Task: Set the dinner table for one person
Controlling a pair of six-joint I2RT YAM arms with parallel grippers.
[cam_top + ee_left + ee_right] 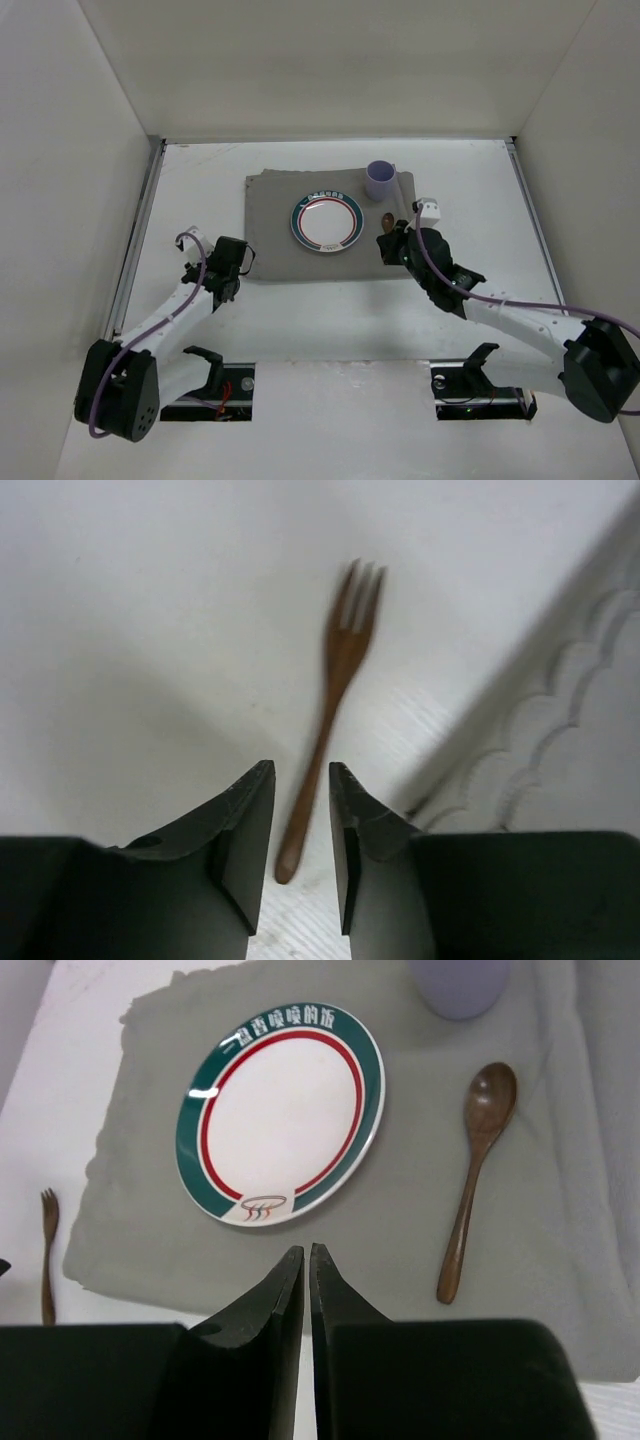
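Note:
On the white dinner table (330, 330) lies a grey placemat (275, 215) bearing a green-and-red rimmed plate (327, 219), a purple cup (381, 180) and a brown wooden spoon (478, 1175) to the right of the plate. A wooden fork (335, 695) lies on the bare table just left of the placemat, tines pointing away. My left gripper (301, 772) is open and low over the table, its jaws on either side of the fork's handle end. My right gripper (307, 1252) is shut and empty above the placemat's near edge, left of the spoon.
Metal rails (135, 235) run along both side edges of the table, with white walls all round. The placemat's scalloped edge (590, 730) lies close to the right of my left gripper. The fork also shows in the right wrist view (47, 1250).

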